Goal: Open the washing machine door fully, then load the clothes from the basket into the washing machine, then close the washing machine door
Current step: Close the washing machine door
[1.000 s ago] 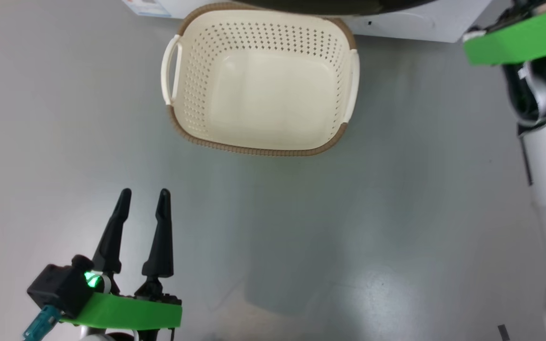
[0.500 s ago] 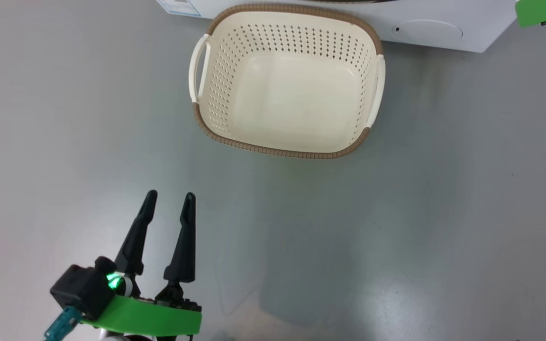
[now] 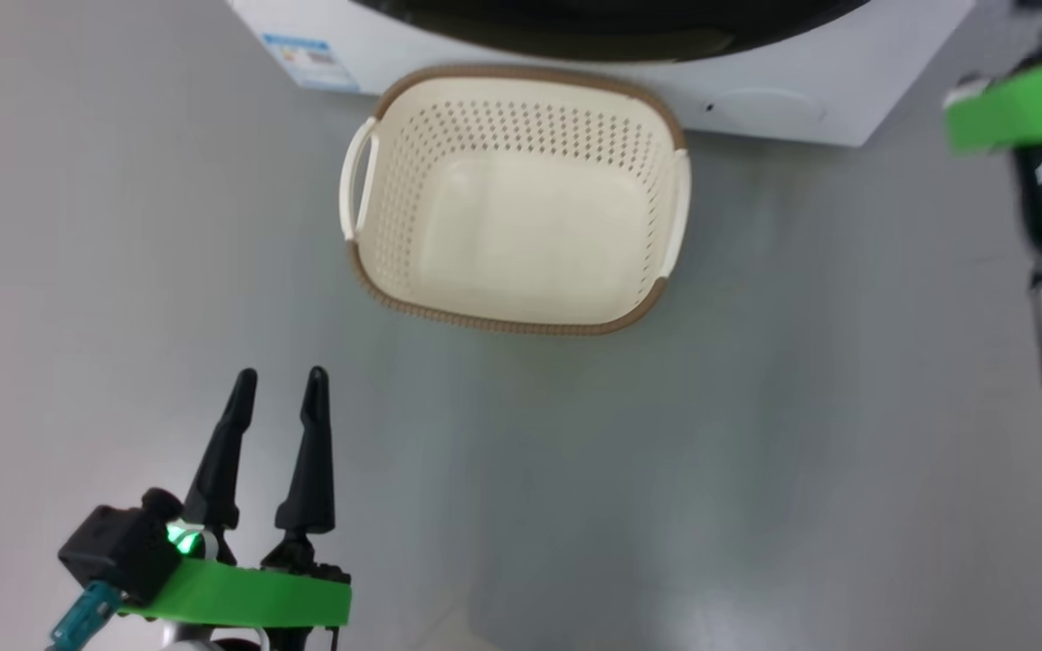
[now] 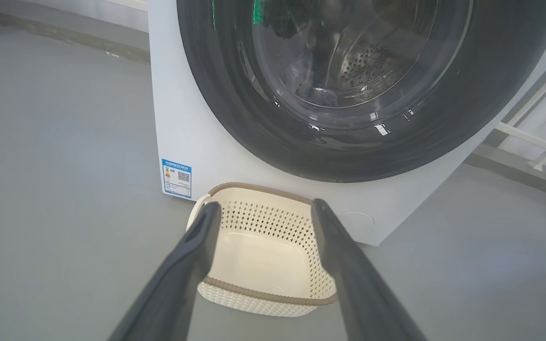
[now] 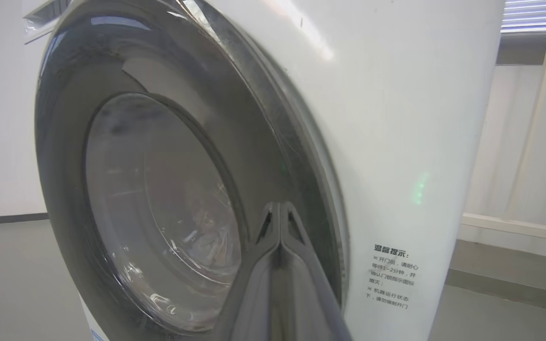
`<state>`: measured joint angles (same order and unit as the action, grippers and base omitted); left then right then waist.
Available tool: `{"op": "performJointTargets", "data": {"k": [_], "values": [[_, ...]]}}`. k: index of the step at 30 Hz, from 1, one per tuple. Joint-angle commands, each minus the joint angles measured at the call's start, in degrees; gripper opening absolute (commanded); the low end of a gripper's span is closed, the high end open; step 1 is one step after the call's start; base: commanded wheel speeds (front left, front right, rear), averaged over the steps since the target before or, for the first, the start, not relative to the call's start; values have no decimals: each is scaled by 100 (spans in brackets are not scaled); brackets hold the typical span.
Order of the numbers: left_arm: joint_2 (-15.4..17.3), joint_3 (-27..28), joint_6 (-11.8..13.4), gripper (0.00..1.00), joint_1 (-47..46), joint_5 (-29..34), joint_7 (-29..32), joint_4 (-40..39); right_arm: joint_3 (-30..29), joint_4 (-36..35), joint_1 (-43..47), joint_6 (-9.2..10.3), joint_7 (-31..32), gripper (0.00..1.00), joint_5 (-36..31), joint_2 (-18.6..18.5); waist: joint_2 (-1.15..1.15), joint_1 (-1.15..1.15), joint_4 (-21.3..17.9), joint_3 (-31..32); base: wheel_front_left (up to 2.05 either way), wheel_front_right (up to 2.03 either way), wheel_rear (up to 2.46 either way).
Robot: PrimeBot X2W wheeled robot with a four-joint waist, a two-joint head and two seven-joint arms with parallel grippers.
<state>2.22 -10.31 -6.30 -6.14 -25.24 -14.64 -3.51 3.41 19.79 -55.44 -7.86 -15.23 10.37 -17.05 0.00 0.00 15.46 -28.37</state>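
Cream perforated plastic basket point(image 3: 512, 127) before big white washing machine point(image 3: 847, 81).
Left jaws released; right jaws clenched near glossy black-rimmed round door point(image 4: 254, 123).

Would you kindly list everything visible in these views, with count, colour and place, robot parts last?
washing machine: one, white, on the floor behind the basket.
washing machine door: one, glossy black rim around clear glass, lying shut against the machine's front.
basket: one, cream with brown rim, on the floor before the machine, nothing inside.
sticker: one, blue, low on the machine's front beside the basket.
floor: one, grey, under everything.
left pincer: one, dark, open, over the floor short of the basket, holding nothing.
right pincer: one, dark, shut, close by the door's rim.
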Motion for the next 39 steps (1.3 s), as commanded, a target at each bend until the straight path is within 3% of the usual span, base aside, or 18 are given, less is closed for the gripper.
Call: {"op": "performJointTargets", "data": {"k": [1, 2, 6, 8, 9, 22, 39], "values": [[65, 258, 36, 100, -37, -49, -36, -18, 206, -293, 431, 37, 23, 29, 153, 163, 0, 0, -319, 376, 0, 0, 0], [65, 258, 36, 100, -37, -49, -36, -18, 206, -293, 431, 37, 23, 29, 153, 163, 0, 0, -319, 376, 0, 0, 0], [65, 369, 36, 100, 44, -43, -36, 162, 372, -542, 1046, 37, 23, 52, 335, 220, 0, 0, -606, 765, 0, 0, 0], [65, 468, 59, 100, 100, -15, -36, 271, 419, -650, 1332, 37, 23, 87, 329, 231, 0, 0, -759, 959, 0, 0, 0], [65, 527, 68, 100, 127, 0, -36, 325, 417, -711, 1471, 37, 23, 100, 324, 252, 0, 0, -836, 1055, 0, 0, 0], [65, 913, 47, 100, 571, 91, -36, 908, 402, -1131, 3671, 37, 23, 100, 323, 361, 0, 0, -1547, 2388, 0, 0, 0], [65, 1141, 4, 100, 845, 340, -36, 998, -475, -1489, 4957, 37, 23, 100, -15, 890, 0, 0, -1952, 2840, 0, 0, 0]]}}
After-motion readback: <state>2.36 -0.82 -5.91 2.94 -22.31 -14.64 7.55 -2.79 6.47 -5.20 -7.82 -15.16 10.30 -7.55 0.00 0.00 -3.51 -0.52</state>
